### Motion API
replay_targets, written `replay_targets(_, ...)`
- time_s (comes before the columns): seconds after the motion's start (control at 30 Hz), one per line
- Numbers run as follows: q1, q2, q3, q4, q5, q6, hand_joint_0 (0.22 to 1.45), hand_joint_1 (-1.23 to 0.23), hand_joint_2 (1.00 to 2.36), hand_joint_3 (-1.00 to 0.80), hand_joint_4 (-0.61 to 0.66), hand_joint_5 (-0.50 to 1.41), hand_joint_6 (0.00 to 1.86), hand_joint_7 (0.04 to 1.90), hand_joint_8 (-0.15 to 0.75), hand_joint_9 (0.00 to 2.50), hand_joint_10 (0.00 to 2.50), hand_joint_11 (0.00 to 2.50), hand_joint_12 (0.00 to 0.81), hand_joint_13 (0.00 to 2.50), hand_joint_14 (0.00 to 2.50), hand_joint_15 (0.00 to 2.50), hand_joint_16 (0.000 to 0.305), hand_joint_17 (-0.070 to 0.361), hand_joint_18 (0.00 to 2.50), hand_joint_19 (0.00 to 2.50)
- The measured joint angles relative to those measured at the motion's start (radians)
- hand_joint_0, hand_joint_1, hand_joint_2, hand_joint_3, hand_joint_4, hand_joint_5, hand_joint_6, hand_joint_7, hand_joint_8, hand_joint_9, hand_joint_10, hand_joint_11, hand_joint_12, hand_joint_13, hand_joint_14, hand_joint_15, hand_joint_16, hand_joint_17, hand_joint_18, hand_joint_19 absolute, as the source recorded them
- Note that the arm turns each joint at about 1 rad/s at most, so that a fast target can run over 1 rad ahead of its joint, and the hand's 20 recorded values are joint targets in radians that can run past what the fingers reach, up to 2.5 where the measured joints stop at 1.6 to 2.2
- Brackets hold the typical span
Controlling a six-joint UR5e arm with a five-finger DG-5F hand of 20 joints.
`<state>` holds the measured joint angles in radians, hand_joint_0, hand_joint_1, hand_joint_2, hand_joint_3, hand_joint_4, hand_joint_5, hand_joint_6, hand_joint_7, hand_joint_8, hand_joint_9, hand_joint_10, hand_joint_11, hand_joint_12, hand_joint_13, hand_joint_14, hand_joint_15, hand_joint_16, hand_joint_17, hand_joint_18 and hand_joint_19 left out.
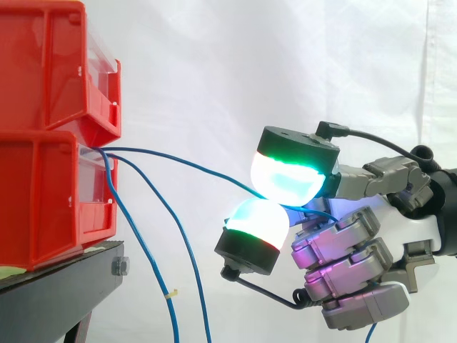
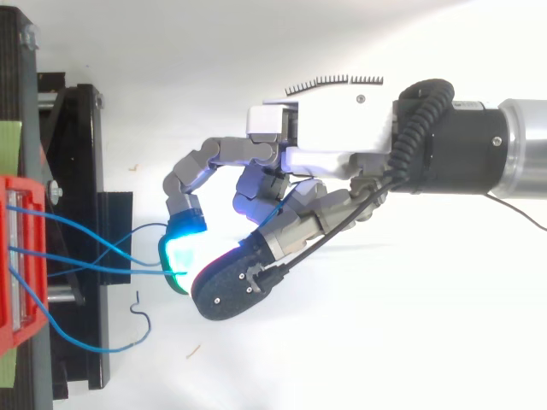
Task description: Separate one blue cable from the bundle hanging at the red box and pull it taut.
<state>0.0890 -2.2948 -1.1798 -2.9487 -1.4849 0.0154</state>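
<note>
Several thin blue cables come out between two stacked red boxes (image 1: 43, 200) at the left. One blue cable (image 1: 207, 170) runs rightward, sloping slightly down, to my hand (image 1: 400, 214). Two glowing green-white fingertips (image 1: 285, 179) are pinched on it, one above and one below, well right of the boxes. Beyond the pinch the cable passes along the palm and drops off the bottom edge. In the top view the held cable (image 2: 102, 272) goes nearly straight from the red box (image 2: 34, 192) to the hand (image 2: 333, 145). Two other blue cables (image 1: 187, 250) hang loose below.
The boxes sit on a black stand (image 1: 64, 286) whose edge juts out under the hanging cables. One loose cable carries a small pale tag (image 1: 171, 293). In the top view a loose cable end (image 2: 141, 316) curls just off the stand (image 2: 81, 213). A white curtain lies behind.
</note>
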Motion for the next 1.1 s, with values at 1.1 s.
replay_targets(1.1,0.000,0.000,-0.001,0.000,0.002,0.000,0.80,-0.84,1.02,-0.26,-0.14,-0.20,0.92,1.38,0.287,1.08,1.87,1.33,0.331,1.04,2.37,1.42,0.029,0.066,1.36,1.56)
